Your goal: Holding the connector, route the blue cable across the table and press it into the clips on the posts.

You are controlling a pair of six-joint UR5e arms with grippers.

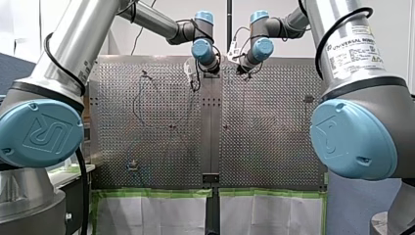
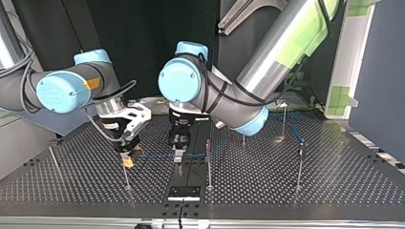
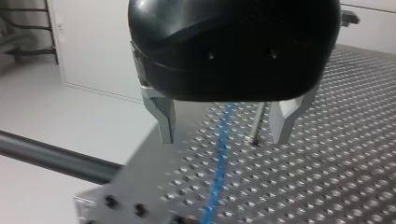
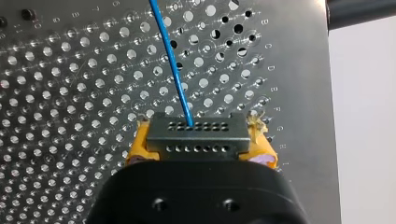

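Right gripper: my right gripper (image 4: 198, 142) is clamping its yellow pads (image 4: 140, 148) on the connector (image 4: 196, 133), one pad at each end of the dark block.
Connector: it is riding level, close above the table (image 4: 60, 93), left of centre in the top view, towards the near side.
Cable: the blue cable (image 4: 172, 65) is leaving the connector's far face and running straight away over the holes.
Left gripper: my left gripper (image 3: 224, 123) is hanging low over the table just beside the right one, its metal fingers (image 3: 164, 122) spread apart and gripping nothing.
Under it: the cable is passing below the gap between those fingers, and a thin post (image 3: 257, 123) is standing upright just beside the cable, nearer one finger.
Further out: in the top view the cable is stretching rightward from the connector, under my left gripper, then on towards the far right post (image 2: 284, 119).
Near side: two tall posts (image 2: 208, 164) are standing upright right of the grippers, well apart from each other.
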